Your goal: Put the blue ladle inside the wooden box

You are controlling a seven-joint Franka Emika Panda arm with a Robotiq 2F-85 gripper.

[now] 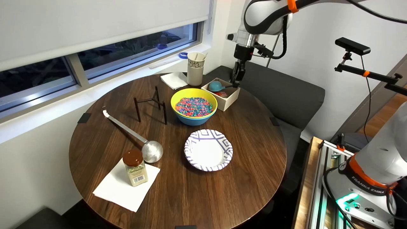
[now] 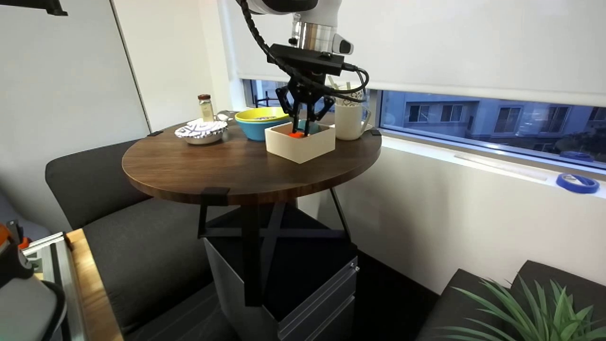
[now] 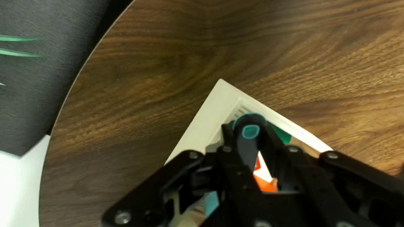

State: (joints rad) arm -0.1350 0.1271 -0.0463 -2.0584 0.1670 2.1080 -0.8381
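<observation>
Although the blue ladle lies within the outline of the wooden box, treat it as a held part: the gripper appears clamped on its handle, with the fingers against either side, near the tip. The scoop is inside the box outline, either just above the coloured items or resting on them; the views do not settle which.

Handling (estimated). Weight: probably light. Stiffness: likely rigid plastic; expect little flex and no crushing under moderate pressure. Surface: likely smooth; the narrow handle may roll or pivot in the grip. Fragility: low.

Grip point. Hold the handle by its two sides. Because the scoop overhangs the grip, expect it to droop; a hold closer to the scoop should balance better, but leaves less room between the box walls.

Release. Lower until the scoop is supported, then part the fingers slowly, so that the handle neither drops against a wall nor catches on a finger during the lift
</observation>
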